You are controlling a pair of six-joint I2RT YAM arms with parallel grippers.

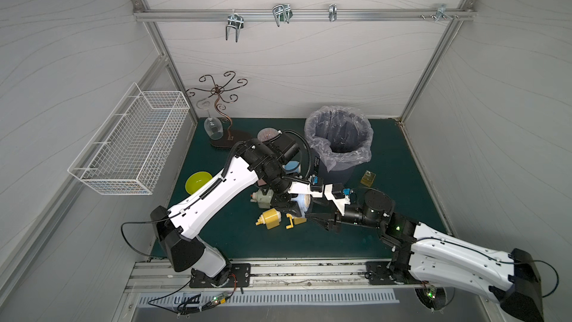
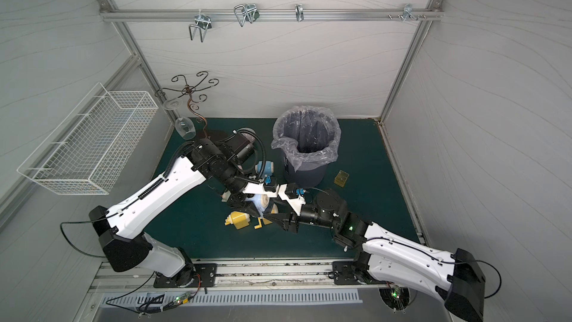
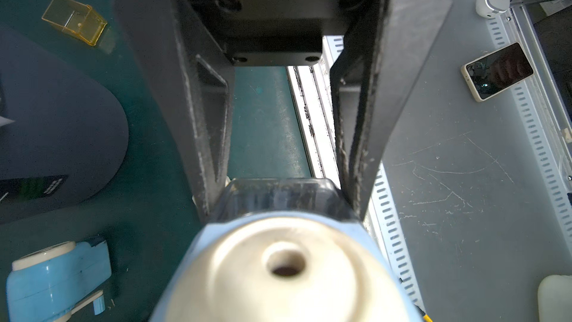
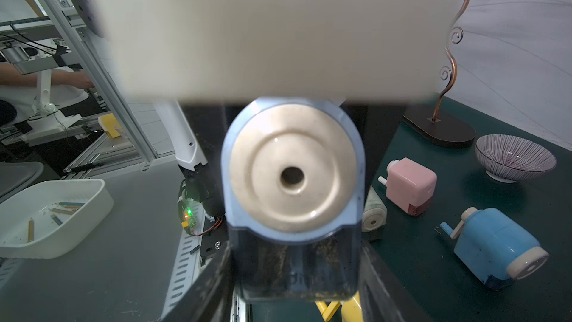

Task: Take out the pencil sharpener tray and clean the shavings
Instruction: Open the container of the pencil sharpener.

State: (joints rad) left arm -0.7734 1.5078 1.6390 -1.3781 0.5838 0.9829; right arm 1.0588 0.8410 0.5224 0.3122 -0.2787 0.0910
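A blue pencil sharpener (image 4: 292,168) with a round cream face is held off the mat, my left gripper (image 1: 286,208) shut on its body. The left fingers are hidden behind the sharpener (image 3: 278,274) in the left wrist view. The smoky see-through tray (image 4: 297,274) sits in the sharpener's base. Brown shavings (image 4: 272,261) cling inside it. My right gripper (image 4: 295,244) faces the sharpener, its two black fingers (image 3: 201,150) pressed against the tray's (image 3: 278,196) two sides. In both top views the two grippers meet mid-mat over the sharpener (image 1: 305,202) (image 2: 263,202).
A lined bin (image 1: 339,140) stands just behind the grippers, with a loose yellow tray (image 1: 368,178) beside it. On the mat lie a yellow sharpener (image 1: 270,218), a white one (image 1: 261,196), a pink one (image 4: 410,184), another blue one (image 4: 495,249), a striped bowl (image 4: 513,156) and a green plate (image 1: 196,181).
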